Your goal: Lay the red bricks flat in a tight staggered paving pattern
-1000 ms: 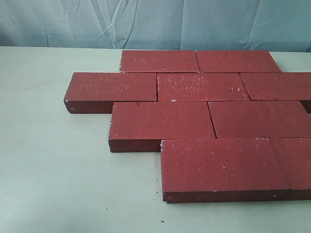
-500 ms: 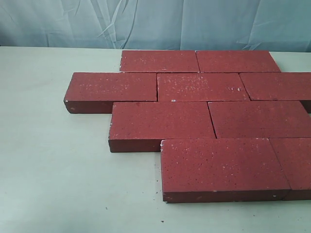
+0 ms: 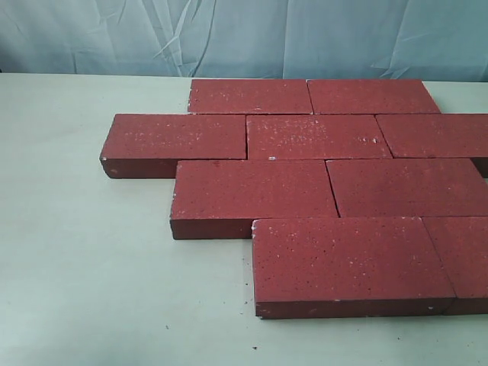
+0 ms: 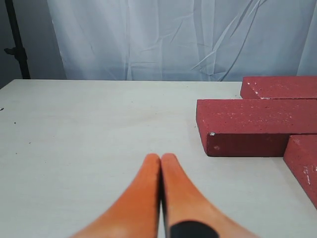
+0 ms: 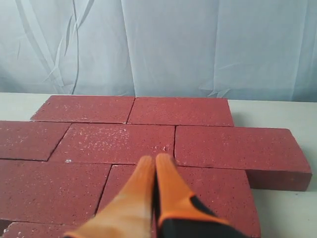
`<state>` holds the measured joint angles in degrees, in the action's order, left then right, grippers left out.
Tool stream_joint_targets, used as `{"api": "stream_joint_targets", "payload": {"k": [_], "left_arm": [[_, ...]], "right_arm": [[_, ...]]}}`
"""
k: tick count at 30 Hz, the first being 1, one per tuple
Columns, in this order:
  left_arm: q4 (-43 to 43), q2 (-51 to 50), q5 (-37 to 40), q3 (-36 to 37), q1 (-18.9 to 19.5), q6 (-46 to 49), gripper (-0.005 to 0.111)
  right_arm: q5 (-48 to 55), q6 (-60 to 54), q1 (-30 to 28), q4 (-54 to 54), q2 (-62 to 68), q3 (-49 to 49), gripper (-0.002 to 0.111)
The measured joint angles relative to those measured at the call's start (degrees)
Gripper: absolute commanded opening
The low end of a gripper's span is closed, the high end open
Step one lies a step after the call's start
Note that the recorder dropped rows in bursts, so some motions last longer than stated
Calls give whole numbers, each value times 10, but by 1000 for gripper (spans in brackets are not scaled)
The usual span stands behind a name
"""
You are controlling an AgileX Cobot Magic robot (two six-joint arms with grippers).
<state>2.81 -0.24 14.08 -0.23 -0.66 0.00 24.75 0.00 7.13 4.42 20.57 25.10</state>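
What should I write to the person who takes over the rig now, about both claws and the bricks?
Left claw: shut, empty, over the bare table, beside the red bricks.
Right claw: shut, empty, over the pattern.
Bricks: all lie flat in four rows, joints offset from row to row, sides touching.
Done: the staggered paving looks complete.
Left: probably nothing. The exterior view cuts off the right end of the pattern, so check there for gaps.

Our own parts: orange and black
We see smooth, tapered orange fingers (image 4: pixel 141 198) on the left gripper (image 4: pixel 160 159) and right gripper (image 5: pixel 154 160), black toward the base.
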Motion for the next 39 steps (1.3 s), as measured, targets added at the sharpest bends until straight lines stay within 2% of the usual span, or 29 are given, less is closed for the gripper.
{"api": "stream_joint_targets", "payload": {"k": [4, 11, 14, 26, 39], "left_arm": [[0, 0, 0, 0, 0, 0, 0], [-1, 0, 0, 0, 0, 0, 0], [-1, 0, 0, 0, 0, 0, 0], [-1, 0, 0, 0, 0, 0, 0], [-1, 0, 0, 0, 0, 0, 0]], "right_arm": [[0, 0, -10, -5, -13, 0, -1], [26, 0, -86, -24, -68, -2, -1], [25, 0, -98, -38, -94, -16, -1], [-41, 0, -102, -49, -199, -145, -1], [-70, 0, -94, -49, -202, -220, -1]]}}
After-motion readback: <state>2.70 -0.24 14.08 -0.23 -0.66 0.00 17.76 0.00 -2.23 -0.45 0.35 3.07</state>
